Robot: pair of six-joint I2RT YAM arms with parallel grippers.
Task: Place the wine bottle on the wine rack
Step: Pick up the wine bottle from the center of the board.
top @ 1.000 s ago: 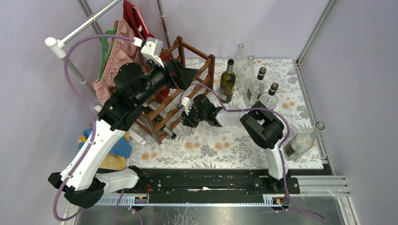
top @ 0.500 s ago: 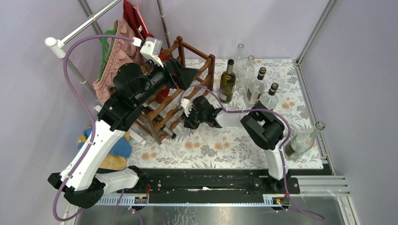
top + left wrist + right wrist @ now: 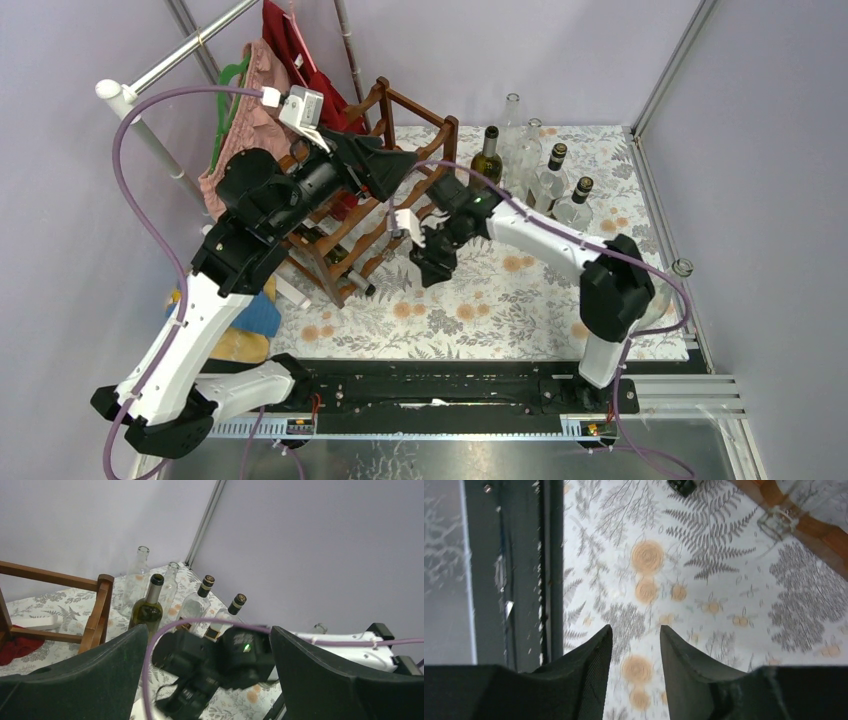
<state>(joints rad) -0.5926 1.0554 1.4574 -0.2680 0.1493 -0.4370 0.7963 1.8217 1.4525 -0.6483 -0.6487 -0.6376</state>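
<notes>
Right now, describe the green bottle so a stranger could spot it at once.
Find the dark wooden wine rack at the floral mat's far left. Upright bottles cluster just right of it, by the back wall. The green wine bottle stands nearest the rack, the only olive-dark glass among clear neighbours.

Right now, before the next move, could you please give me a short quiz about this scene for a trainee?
1. True or false: the right gripper holds something.
2. In the top view, at which end of the flowered mat does the rack stand: A left, B right, C middle?
3. Is the left gripper open or shut?
Key: 1 false; 2 A; 3 open.
</notes>
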